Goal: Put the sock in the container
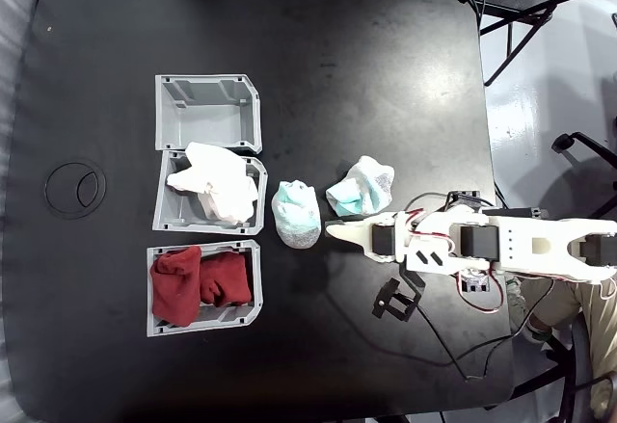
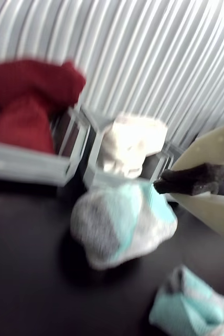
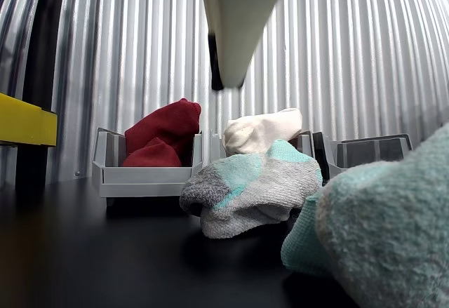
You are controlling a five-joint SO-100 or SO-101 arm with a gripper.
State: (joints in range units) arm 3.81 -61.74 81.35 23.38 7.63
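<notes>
Grey bins number three, mint socks two; jaws' [image 1: 333, 231] state unclear

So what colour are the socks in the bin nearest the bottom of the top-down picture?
Dark red socks, clearest in the fixed view from above.

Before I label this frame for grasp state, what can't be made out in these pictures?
- Gripper: in the fixed view only one white finger shows from above, so open or shut is unclear; the wrist view is blurred.
- Sock: cut off by the right and bottom edges in the other view.
- Container: in the other view the oval mint sock and white socks hide most of it.
</notes>
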